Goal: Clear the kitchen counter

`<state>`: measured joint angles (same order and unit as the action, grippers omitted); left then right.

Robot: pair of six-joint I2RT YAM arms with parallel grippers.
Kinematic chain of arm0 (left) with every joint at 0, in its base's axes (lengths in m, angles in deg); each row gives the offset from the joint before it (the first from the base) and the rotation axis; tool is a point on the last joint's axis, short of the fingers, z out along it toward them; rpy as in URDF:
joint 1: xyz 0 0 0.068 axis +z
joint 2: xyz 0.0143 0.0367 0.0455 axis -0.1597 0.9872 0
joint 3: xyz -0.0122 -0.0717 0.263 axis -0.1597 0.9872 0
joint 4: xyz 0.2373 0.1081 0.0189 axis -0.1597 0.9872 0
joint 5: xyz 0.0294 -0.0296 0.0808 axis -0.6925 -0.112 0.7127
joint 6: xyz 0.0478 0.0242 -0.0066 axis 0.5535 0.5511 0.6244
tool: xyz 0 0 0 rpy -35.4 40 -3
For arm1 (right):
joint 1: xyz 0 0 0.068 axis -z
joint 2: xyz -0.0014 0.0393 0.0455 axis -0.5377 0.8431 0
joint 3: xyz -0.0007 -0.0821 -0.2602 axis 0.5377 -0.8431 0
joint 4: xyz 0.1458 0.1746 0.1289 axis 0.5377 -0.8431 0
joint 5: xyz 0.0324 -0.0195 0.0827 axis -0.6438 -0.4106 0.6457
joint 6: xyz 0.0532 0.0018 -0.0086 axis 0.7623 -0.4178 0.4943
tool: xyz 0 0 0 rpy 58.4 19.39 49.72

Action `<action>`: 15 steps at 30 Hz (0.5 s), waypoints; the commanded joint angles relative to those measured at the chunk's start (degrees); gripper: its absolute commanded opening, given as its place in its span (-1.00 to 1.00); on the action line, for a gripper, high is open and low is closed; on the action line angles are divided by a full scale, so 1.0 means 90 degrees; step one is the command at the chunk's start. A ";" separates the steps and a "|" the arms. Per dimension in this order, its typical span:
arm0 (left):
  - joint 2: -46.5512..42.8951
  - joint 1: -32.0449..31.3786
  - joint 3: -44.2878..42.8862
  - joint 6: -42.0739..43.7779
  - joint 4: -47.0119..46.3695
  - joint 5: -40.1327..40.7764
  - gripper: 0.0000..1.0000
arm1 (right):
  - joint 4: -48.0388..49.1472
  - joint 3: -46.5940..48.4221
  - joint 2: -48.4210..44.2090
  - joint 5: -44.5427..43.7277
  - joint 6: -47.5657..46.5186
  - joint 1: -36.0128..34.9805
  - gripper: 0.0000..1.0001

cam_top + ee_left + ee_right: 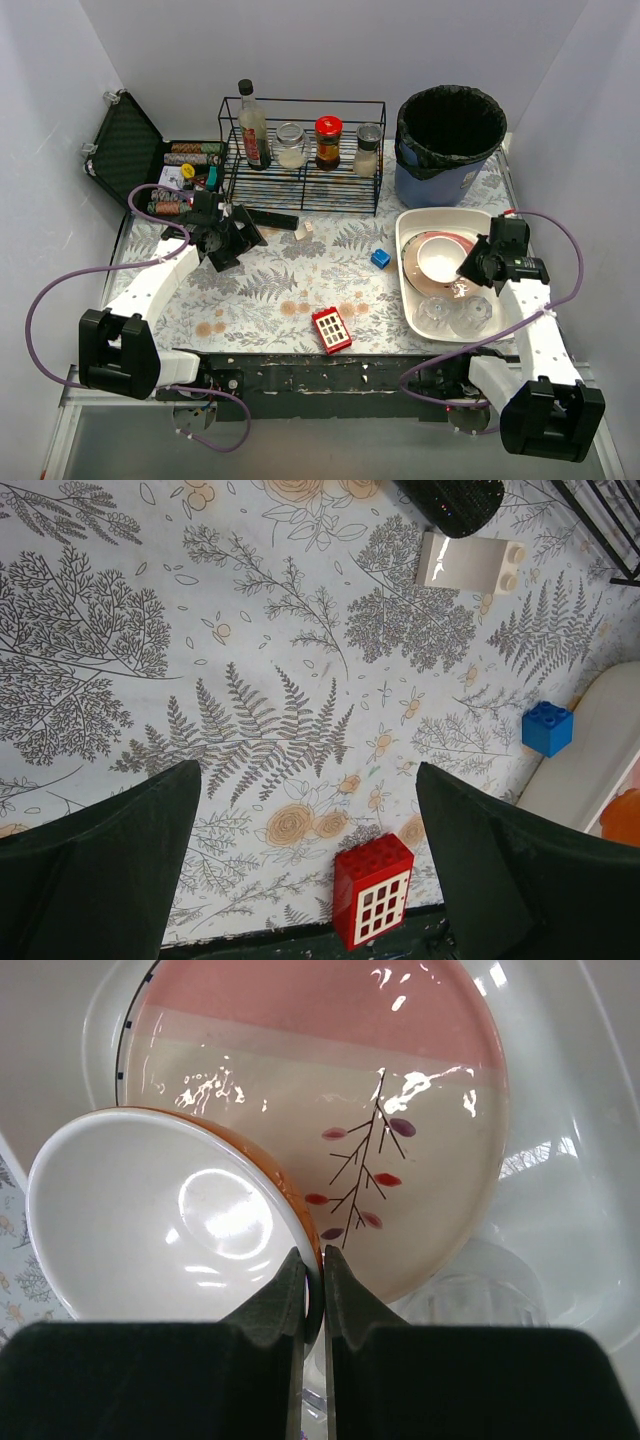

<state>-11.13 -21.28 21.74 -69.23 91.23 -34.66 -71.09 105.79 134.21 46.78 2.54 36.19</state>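
Note:
The kitchen counter (270,290) has a grey fern print with pale orange roses. On it lie a red brick with a white window (331,329) (373,888), a blue brick (380,258) (547,728) and a white brick (305,229) (470,562). My left gripper (225,240) (308,770) hangs open above the counter at the left, with nothing between its fingers. My right gripper (468,270) (313,1260) is over the white tub (405,270), shut on the rim of a white-and-orange bowl (440,262) (150,1220). The bowl tilts over a pink and cream plate (400,1110).
Two clear glasses (452,315) sit in the tub's near end. A black wire rack (300,190) with bottles and jars stands at the back, a lined bin (450,130) at the back right, and an open black case (135,140) at the back left.

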 commanded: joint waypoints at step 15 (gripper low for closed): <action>-0.0170 0.0036 0.0148 0.0028 -0.0084 -0.0030 0.84 | 0.0728 -0.0379 0.0253 0.0837 -0.0382 0.0501 -0.83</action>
<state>-11.24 -21.28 22.63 -69.23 91.19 -34.66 -67.95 102.86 136.22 51.88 -0.24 40.10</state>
